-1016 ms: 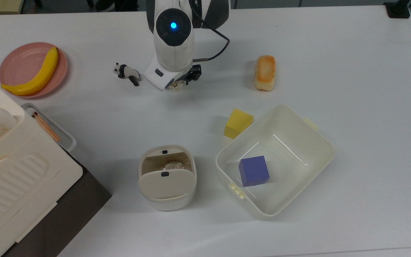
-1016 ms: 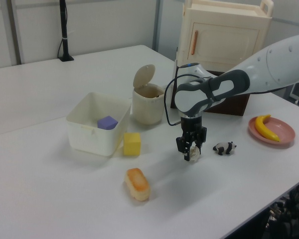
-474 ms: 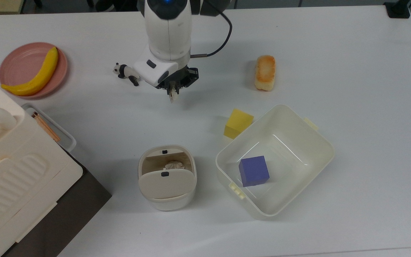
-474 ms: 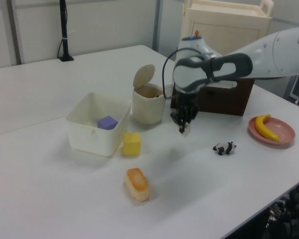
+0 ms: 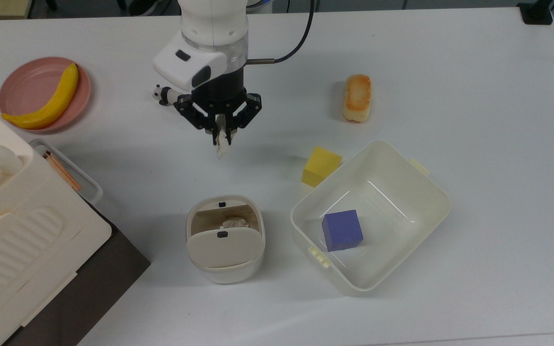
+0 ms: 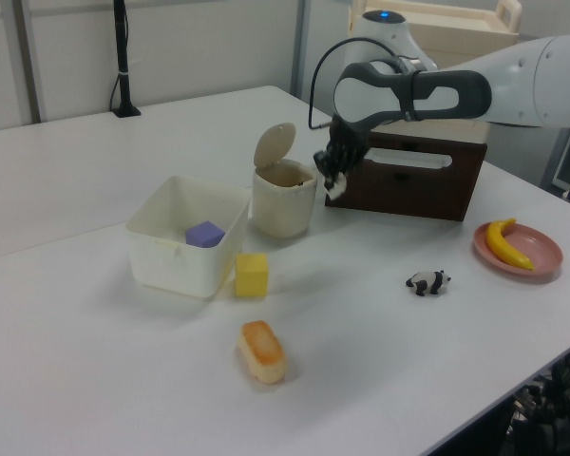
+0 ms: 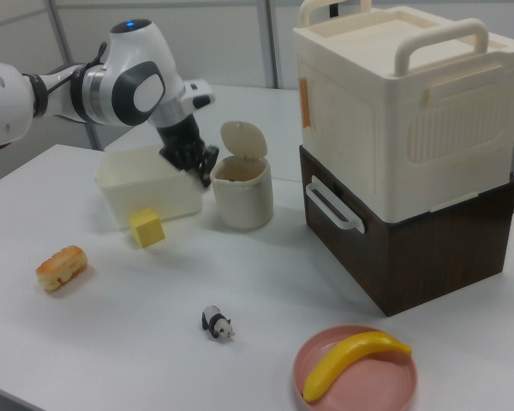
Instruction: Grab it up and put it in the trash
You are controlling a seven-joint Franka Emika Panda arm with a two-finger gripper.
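The pincer [image 5: 222, 139] is clamped on the paper wad [image 5: 221, 149], which hangs from its tips well above the worktop [image 5: 450, 72]. A second ago the pincer was low beside the panda [image 6: 427, 281]; half a second ago it had risen partway. Now it stands higher and has shifted toward the bin [image 5: 225, 239], down in the top view. In the left view the wad [image 6: 336, 187] sits just right of the bin's [image 6: 284, 201] rim, below its raised lid [image 6: 274, 144]. In the right view the pincer [image 7: 203, 173] is just left of the bin [image 7: 242, 195]. The bin is open, with another crumpled wad [image 5: 235, 222] inside. The bread [image 5: 357, 97], yellow cube [image 5: 321, 166], tub [image 5: 421, 192] with its purple cube [image 5: 342, 230], and the banana [image 5: 46, 100] on its pink plate [image 5: 22, 89] have not moved.
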